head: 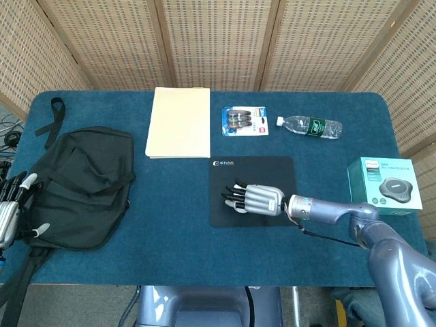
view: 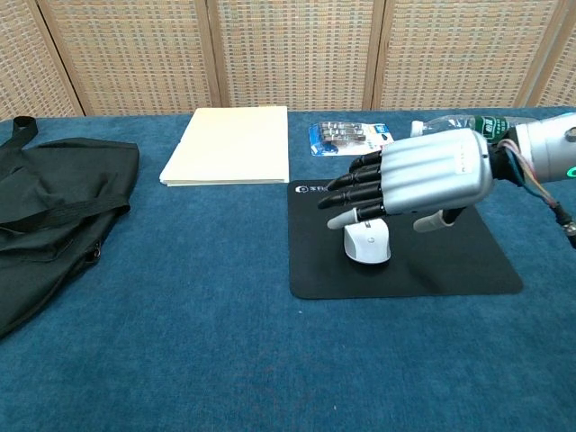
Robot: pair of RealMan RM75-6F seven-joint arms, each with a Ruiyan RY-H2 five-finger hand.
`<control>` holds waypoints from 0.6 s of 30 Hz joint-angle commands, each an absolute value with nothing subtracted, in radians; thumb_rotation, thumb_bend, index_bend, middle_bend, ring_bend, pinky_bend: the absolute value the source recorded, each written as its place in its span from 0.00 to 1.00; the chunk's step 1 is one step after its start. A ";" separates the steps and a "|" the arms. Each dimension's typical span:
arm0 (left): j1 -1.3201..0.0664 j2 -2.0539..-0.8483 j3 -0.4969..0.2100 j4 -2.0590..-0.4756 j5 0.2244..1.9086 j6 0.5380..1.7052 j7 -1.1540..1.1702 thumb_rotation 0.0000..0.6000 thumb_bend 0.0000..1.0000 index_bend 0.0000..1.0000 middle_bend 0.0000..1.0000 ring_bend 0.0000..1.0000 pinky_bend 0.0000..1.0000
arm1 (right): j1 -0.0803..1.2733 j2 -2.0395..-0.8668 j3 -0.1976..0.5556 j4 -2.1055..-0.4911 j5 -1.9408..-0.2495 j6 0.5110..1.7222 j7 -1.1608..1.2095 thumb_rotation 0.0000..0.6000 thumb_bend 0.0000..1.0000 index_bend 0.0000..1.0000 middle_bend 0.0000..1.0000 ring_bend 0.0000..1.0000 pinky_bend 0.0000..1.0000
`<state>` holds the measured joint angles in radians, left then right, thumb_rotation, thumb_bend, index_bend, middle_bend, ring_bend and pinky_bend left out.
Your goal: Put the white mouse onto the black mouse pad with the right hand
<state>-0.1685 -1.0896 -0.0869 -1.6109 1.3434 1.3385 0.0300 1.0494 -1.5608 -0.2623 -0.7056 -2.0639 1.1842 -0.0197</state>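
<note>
The white mouse lies on the black mouse pad, near the pad's middle. My right hand hovers just above it with fingers stretched out and apart, holding nothing. In the head view the right hand covers the mouse over the mouse pad. My left hand hangs at the far left edge beside the bag, fingers apart and empty.
A black bag fills the table's left side. A cream folder lies at the back, with a blister pack and a water bottle to its right. A teal box stands at the right edge.
</note>
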 commanded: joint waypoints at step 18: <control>-0.113 -1.086 -0.039 -1.651 1.490 1.483 0.071 1.00 0.00 0.00 0.00 0.00 0.00 | 0.428 -1.220 -0.100 -1.331 -1.528 1.556 0.021 1.00 0.00 0.00 0.00 0.00 0.01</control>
<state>-0.1208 -1.0844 -0.0443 -1.6479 1.4799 1.4719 0.0629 0.4794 -1.2597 -0.1136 -1.2779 -1.5669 1.5279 -0.0204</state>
